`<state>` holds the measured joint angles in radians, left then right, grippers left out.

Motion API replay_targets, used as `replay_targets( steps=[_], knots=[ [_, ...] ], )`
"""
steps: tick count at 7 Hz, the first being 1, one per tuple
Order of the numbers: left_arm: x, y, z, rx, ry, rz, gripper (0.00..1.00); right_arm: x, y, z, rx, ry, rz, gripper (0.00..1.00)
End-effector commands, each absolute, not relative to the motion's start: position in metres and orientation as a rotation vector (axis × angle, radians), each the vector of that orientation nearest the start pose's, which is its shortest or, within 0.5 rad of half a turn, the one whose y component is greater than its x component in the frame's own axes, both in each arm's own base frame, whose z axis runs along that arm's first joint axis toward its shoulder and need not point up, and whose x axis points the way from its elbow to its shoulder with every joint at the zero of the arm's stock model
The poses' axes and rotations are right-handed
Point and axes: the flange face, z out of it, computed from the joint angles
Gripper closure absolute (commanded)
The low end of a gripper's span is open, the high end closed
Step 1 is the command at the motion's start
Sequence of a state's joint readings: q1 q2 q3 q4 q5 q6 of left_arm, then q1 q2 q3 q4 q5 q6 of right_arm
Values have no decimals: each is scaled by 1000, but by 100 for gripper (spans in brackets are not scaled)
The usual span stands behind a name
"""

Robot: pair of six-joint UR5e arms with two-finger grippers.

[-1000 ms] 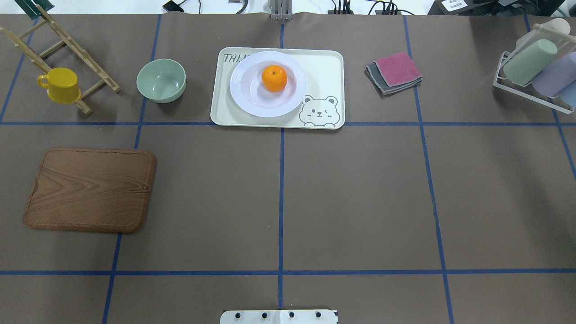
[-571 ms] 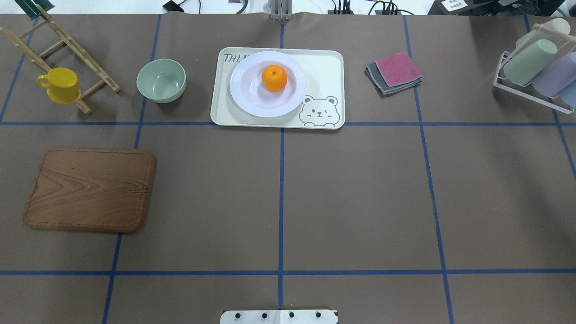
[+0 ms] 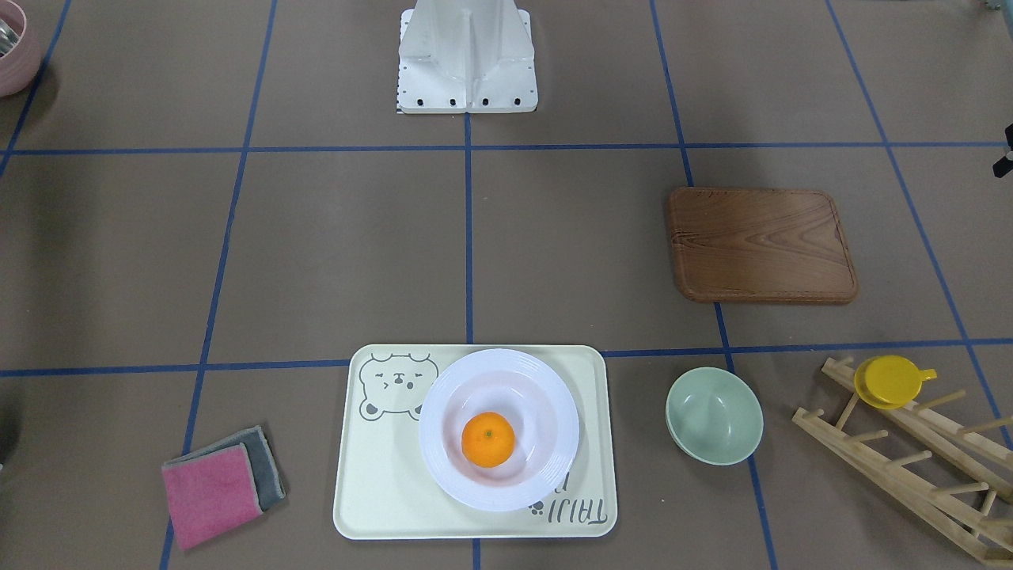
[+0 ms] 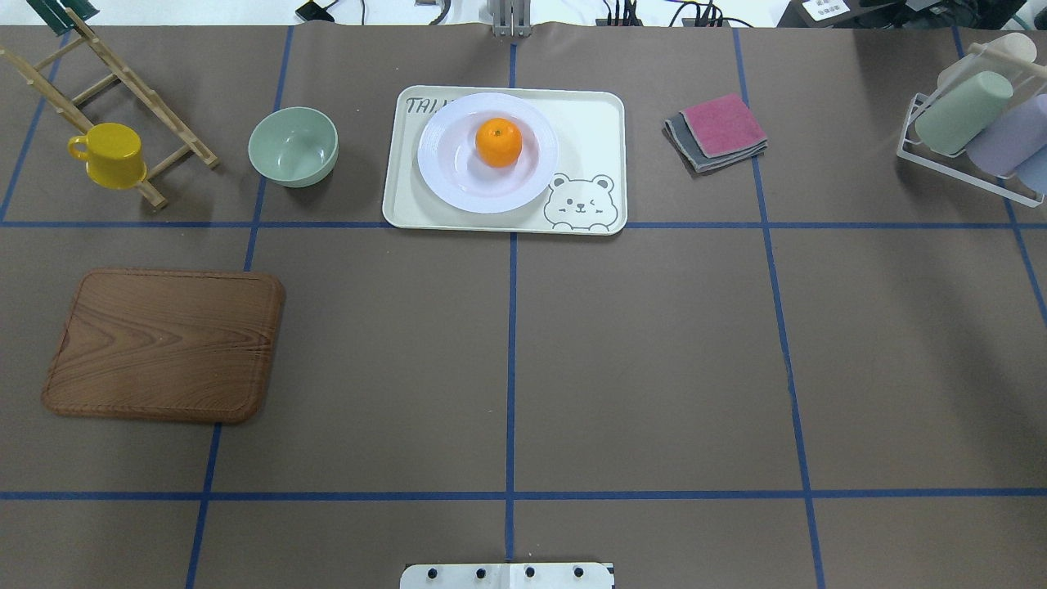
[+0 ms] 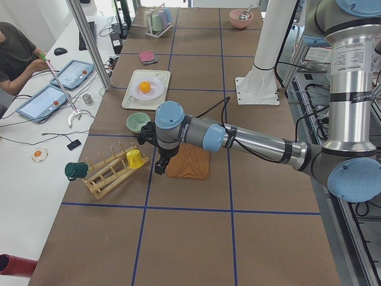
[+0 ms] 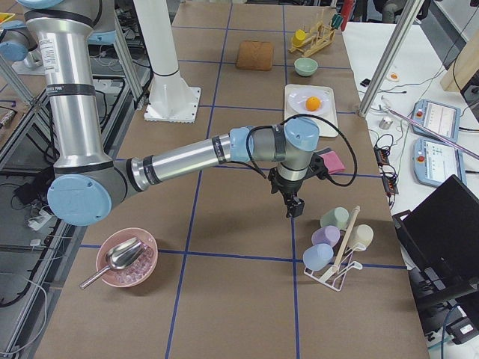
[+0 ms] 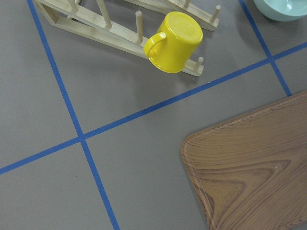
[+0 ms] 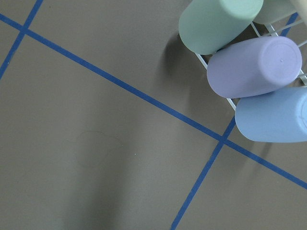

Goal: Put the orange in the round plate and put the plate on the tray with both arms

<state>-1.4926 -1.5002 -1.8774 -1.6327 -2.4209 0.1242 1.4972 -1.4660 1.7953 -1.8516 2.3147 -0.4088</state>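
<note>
The orange (image 4: 498, 141) sits in the sunken centre of the white round plate (image 4: 442, 176). That plate rests on the left half of the cream bear tray (image 4: 589, 123) at the far middle of the table. The front-facing view shows the same: orange (image 3: 488, 439), plate (image 3: 546, 396), tray (image 3: 380, 475). Both arms are well away from the tray. My left gripper (image 5: 159, 168) hangs over the table between the wooden board and the yellow cup. My right gripper (image 6: 294, 208) hangs near the rack of pastel cups. Both are wide open.
A pale-green bowl (image 4: 293, 147) stands left of the tray and folded pink and grey cloths (image 4: 720, 131) right of it. A wooden board (image 4: 164, 343), a yellow cup (image 4: 110, 155) on a peg rack, a cup rack (image 4: 973, 123) and a pink bowl (image 6: 126, 258) are also on the table.
</note>
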Motion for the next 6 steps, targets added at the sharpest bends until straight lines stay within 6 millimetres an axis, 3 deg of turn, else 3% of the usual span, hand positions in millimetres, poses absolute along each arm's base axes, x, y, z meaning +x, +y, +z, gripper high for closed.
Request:
replay_targets(
  steps=[1,6],
  knots=[
    [-22,-471,527,307,832,320,1,25,-522,534,155,-739,-473,0],
    [-22,-479,517,328,832,328,1,22,-524,533,155,-742,-478,0]
  ],
)
